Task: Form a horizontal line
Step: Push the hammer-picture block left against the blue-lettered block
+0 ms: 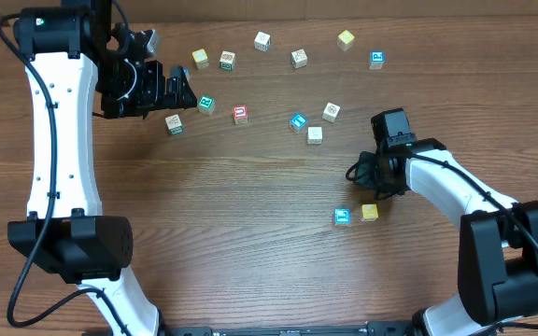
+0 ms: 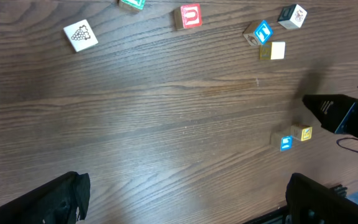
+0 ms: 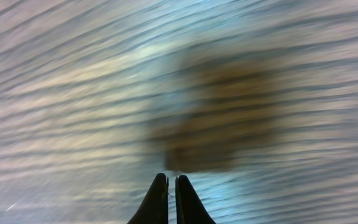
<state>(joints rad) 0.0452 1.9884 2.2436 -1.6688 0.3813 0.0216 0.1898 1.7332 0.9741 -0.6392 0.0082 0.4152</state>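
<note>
The horizontal line is a short row of two slightly spaced cubes, a teal-topped one [image 1: 342,217] and a yellow-topped one [image 1: 370,212], at the table's middle right. The left wrist view shows the same teal cube [image 2: 286,143] and yellow cube [image 2: 302,132]. My right gripper [image 1: 362,175] hangs just above and behind this pair, shut with nothing between its fingers [image 3: 171,180], very close to the wood. A blurred brown patch [image 3: 216,118] lies ahead of it. My left gripper [image 1: 180,91] is open and empty at the back left, near a green-topped cube [image 1: 206,104] and a red-topped cube [image 1: 240,114].
Several loose cubes lie scattered across the back of the table, among them a white one [image 1: 174,123], a blue one [image 1: 298,121] and a pale one [image 1: 315,134]. The left arm's white link [image 1: 59,140] stands along the left side.
</note>
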